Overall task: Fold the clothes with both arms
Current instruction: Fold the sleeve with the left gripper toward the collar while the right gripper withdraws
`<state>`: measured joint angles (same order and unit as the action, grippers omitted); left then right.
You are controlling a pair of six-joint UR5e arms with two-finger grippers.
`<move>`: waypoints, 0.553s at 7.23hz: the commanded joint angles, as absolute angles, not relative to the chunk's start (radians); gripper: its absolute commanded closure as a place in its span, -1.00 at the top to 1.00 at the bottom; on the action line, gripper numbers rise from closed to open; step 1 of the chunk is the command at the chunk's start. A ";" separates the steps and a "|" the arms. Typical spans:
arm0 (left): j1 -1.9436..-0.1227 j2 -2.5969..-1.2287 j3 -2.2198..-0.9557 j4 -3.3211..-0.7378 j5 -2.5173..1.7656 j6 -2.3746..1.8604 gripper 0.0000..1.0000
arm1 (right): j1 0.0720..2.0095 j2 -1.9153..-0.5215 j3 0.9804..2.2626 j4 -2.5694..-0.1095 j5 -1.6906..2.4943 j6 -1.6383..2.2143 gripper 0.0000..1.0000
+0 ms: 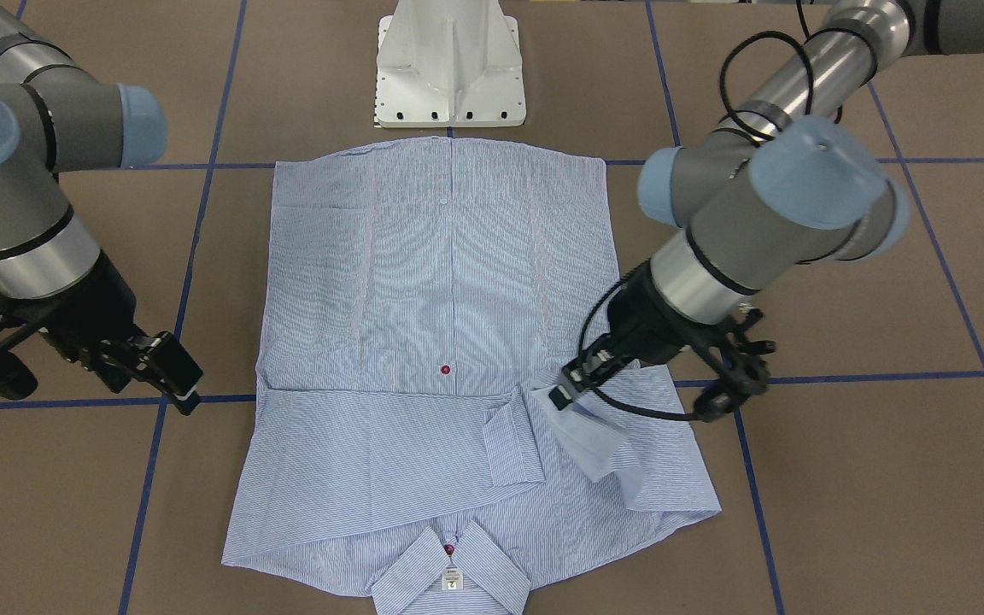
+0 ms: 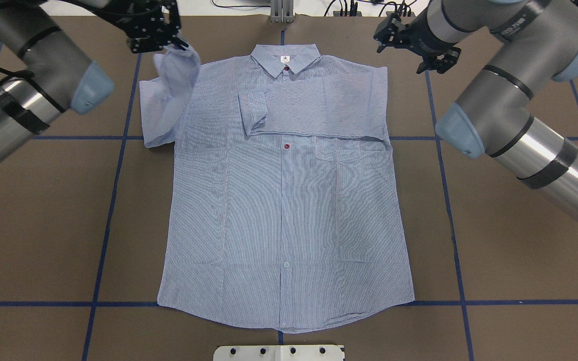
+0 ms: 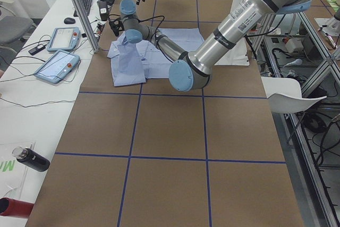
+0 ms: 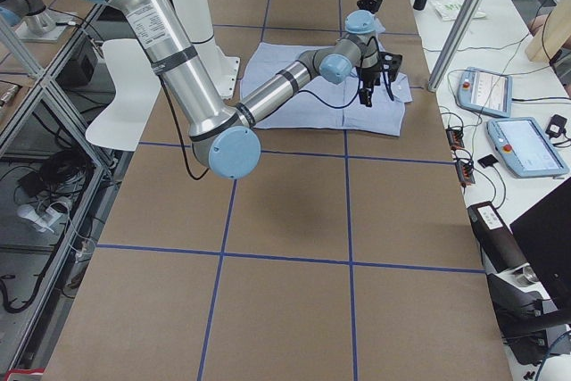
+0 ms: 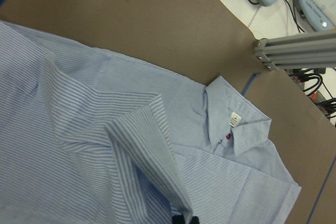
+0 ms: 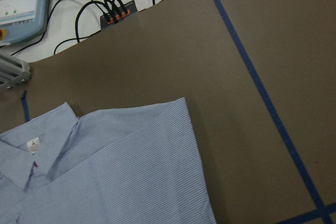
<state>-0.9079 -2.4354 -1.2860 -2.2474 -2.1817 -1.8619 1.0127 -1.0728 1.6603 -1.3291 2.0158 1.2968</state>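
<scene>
The left gripper (image 1: 562, 389) pinches the shirt (image 1: 424, 282) sleeve (image 1: 590, 440); the right gripper (image 1: 174, 376), spread, clears its edge.

Thin cloth shirt (image 2: 289, 210), softly creased. Matt paper-like desk (image 2: 520, 240) with smooth tape (image 2: 520, 303) lines. Shiny metal arms (image 2: 560, 165), matt grey joints (image 2: 494, 110).

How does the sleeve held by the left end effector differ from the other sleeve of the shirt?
The held sleeve is lifted off the shirt by the left end effector and hangs curved, whereas the other sleeve lies flat. The held sleeve is at the shirt's side, while the other sleeve is folded across the chest with its cuff near the button line. Both have the same fine blue-and-white stripes.
</scene>
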 commanded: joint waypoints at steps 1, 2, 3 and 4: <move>-0.819 -2.529 -1.235 -2.301 -2.091 -1.974 -1.00 | 1.067 -1.150 1.672 -1.325 2.035 1.211 0.99; -0.789 -2.572 -1.195 -2.301 -2.054 -2.006 -1.00 | 1.072 -1.164 1.672 -1.322 2.034 1.195 0.99; -0.767 -2.579 -1.193 -2.302 -2.027 -2.013 -1.00 | 1.084 -1.178 1.674 -1.318 2.036 1.193 0.99; -0.747 -2.577 -1.190 -2.315 -1.994 -2.016 -1.00 | 1.091 -1.183 1.677 -1.318 2.036 1.190 0.99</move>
